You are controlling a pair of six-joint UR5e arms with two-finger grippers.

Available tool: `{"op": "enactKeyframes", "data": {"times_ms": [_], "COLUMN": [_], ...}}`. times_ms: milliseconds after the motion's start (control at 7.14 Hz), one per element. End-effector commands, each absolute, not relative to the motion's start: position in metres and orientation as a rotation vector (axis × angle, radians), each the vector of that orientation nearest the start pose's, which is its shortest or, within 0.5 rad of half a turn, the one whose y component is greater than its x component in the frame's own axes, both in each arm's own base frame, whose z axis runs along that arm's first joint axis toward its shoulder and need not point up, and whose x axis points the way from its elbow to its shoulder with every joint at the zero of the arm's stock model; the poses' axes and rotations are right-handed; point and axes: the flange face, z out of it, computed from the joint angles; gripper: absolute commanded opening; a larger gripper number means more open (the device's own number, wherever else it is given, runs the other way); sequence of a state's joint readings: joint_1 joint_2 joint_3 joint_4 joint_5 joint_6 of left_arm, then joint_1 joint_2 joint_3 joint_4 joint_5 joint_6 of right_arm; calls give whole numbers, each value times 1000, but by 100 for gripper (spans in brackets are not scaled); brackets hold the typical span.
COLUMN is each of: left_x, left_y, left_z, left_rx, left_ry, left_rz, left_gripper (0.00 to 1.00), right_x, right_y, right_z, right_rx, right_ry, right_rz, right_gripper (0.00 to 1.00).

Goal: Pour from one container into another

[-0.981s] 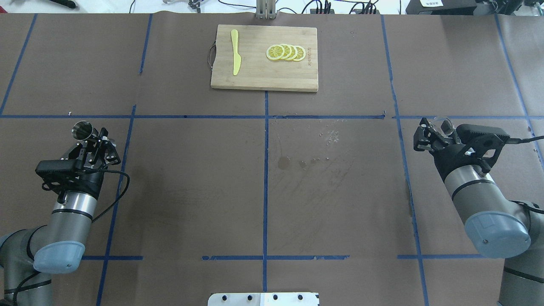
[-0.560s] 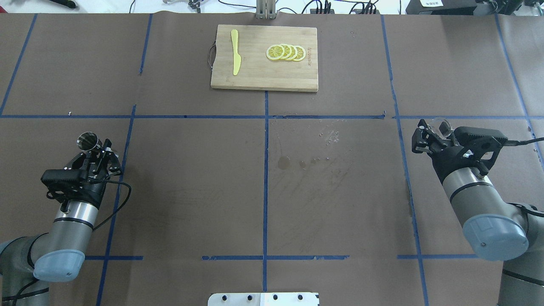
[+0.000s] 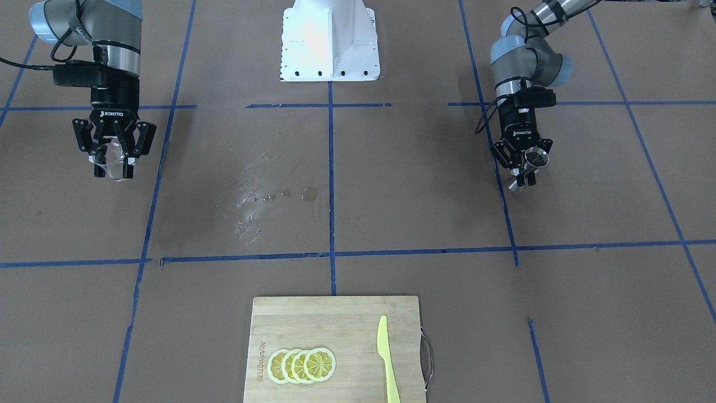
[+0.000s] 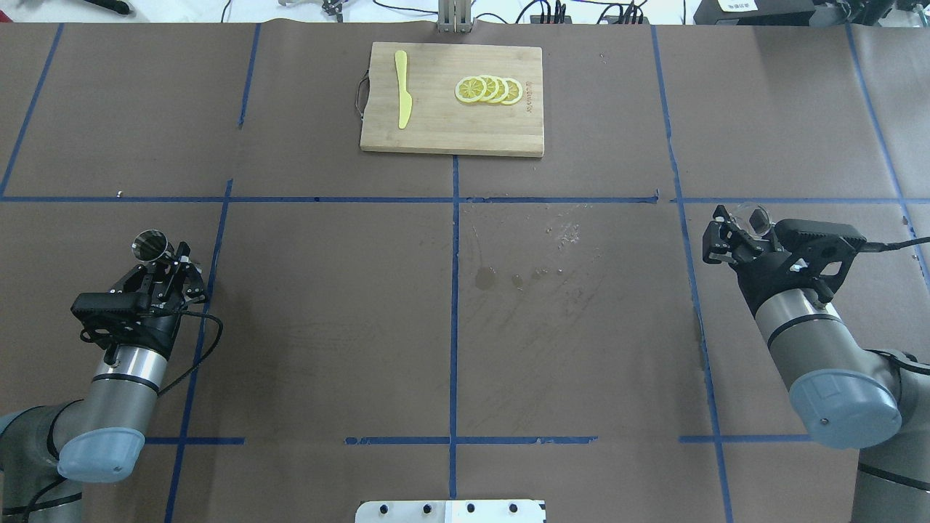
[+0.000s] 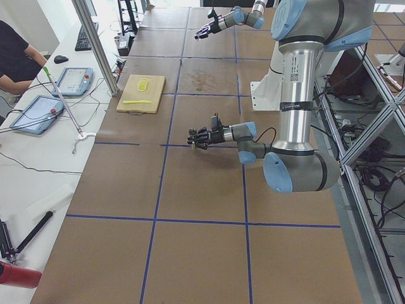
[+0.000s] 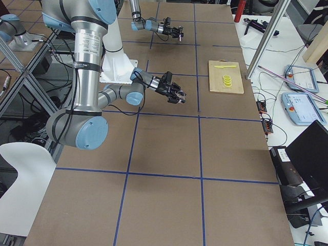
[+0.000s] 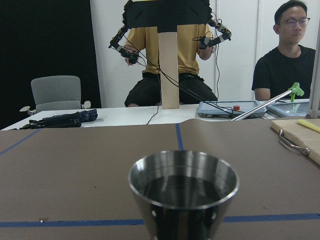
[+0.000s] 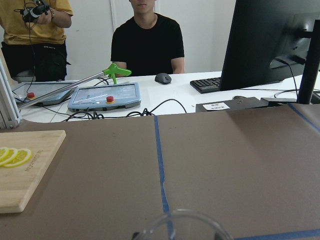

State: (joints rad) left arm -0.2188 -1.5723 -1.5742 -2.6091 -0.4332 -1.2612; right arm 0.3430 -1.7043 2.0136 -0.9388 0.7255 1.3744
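My left gripper (image 4: 174,257) is shut on a small steel cup (image 4: 149,245), held upright over the near left part of the table. In the left wrist view the steel cup (image 7: 183,192) fills the lower middle. From the front, the same cup (image 3: 537,158) sits in the left gripper (image 3: 523,171). Over the near right side, my right gripper (image 4: 737,225) is shut on a clear glass (image 4: 753,216). That glass (image 3: 110,160) shows between the fingers of the right gripper (image 3: 114,168) from the front. Only the glass's rim (image 8: 181,221) shows in the right wrist view.
A wooden cutting board (image 4: 436,127) at the far centre carries several lemon slices (image 4: 488,89) and a yellow knife (image 4: 402,88). Wet spots (image 4: 485,277) mark the table's middle. People sit and stand beyond the far edge. A white base plate (image 4: 450,511) lies at the near edge.
The left gripper has come down slightly with the steel cup. The right gripper has hardly moved with the glass. Both grips are unchanged.
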Motion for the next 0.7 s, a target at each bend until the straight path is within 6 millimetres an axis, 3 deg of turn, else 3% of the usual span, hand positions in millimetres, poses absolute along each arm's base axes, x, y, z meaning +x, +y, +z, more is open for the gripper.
{"op": "enactKeyframes", "data": {"times_ms": [0, 140, 560], "left_x": [421, 422, 425], "left_y": [-322, -322, -320], "left_z": [523, 526, 528], "left_rx": [1216, 1214, 1191], "left_ry": [627, 621, 633], "left_rz": [-507, -502, -486], "left_gripper": [11, 17, 25], "right_x": [-335, -335, -335], "right_y": [-340, -340, -340], "right_z": [423, 425, 424], "right_rx": [994, 992, 994], "right_ry": [-646, -643, -644], "right_rz": [526, 524, 525], "right_gripper": [0, 0, 0]}}
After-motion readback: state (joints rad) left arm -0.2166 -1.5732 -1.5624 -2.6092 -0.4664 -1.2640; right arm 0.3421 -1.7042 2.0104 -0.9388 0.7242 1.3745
